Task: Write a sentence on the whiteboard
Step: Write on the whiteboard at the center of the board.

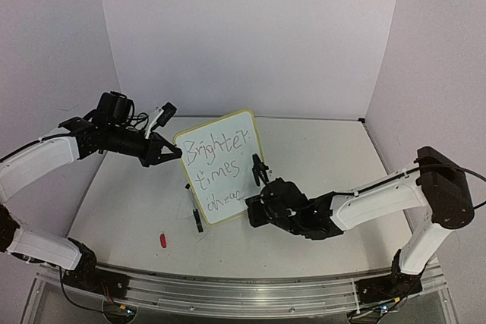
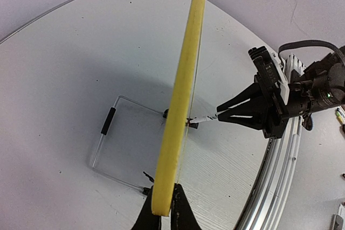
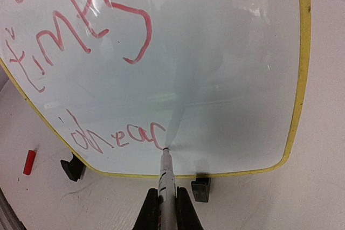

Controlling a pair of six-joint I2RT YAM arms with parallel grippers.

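Sentence [image 1: 216, 165]: 2 lines done, 3rd seemingly unfinished. Right claw [image 3: 166, 195] clamps marker [image 3: 166, 173], tip touching board [image 3: 226, 79]; left claw [image 2: 163, 197] pinches board's edge.

Clamped a marker [image 3: 166, 168] in the right gripper [image 3: 165, 195], tip touching the whiteboard [image 3: 232, 79] just after the last red letters of the sentence [image 3: 81, 25]. Showed a red cap [image 3: 29, 162] on the table [image 3: 323, 133] at left.

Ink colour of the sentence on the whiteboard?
The sentence is red; right wrist view shows it best.
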